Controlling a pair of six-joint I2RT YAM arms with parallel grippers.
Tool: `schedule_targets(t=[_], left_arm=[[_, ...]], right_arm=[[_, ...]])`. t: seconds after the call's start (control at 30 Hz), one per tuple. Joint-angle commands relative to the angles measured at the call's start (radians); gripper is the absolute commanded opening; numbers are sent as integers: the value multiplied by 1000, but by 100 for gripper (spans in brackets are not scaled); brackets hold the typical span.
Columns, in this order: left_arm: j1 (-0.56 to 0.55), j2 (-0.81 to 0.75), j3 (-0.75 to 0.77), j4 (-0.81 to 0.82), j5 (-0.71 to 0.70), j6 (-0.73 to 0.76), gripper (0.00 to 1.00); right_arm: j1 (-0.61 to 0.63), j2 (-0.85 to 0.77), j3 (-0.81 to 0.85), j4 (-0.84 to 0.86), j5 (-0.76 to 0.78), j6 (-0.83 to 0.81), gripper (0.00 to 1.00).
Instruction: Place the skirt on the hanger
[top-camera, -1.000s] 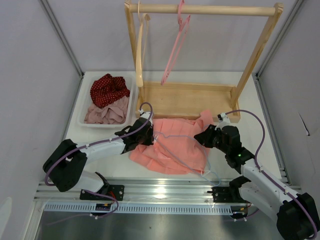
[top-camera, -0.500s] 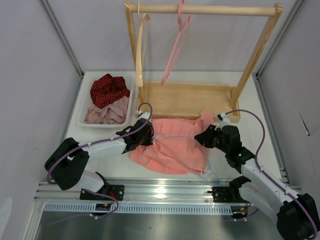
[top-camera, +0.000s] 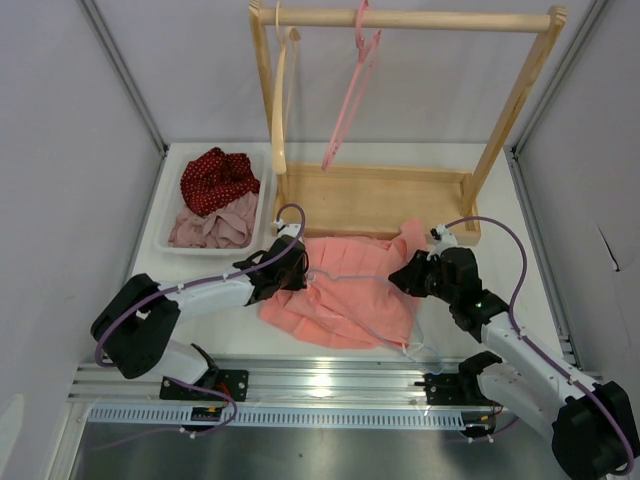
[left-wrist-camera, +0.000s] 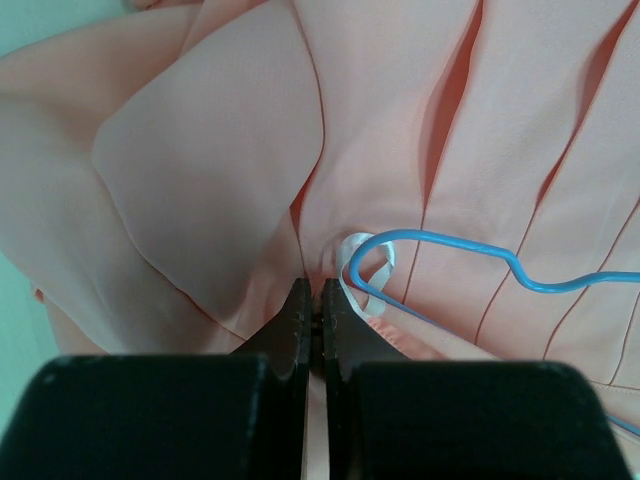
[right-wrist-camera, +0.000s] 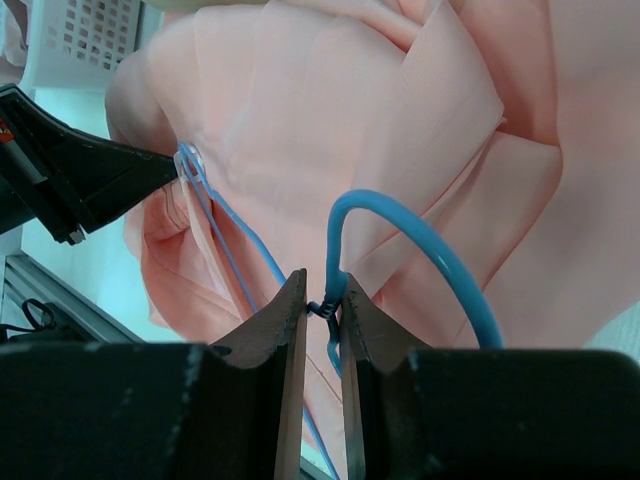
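Low over skirt (top-camera: 345, 290), reaching inward, right gripper (right-wrist-camera: 322, 295) pinching hanger (right-wrist-camera: 440, 260)

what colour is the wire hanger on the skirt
The hanger is light blue, clearest in the right wrist view.

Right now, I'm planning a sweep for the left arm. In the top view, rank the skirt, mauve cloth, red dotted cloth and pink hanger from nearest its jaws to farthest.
1. Skirt, at the jaws, centre.
2. Mauve cloth, left, bin's near end.
3. Red dotted cloth, bin's far end.
4. Pink hanger, back, on the rail.
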Motion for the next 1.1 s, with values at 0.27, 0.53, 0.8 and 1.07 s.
schedule_targets(t=[0.27,0.53,0.8,1.07], left_arm=[[14,4,27,-12,-48,-2,0],[14,-13,18,11,-29,15,0],[12,-36,-1,49,1,42,0],[4,-19,2,58,53,80,0]], right_arm=[[-1,36,82,-88,-49,-90,0],[-1,89,125,-111,-73,-117,0],[13,148,179,-136,-72,-140,0],[18,160,188,-95,-64,-117,0]])
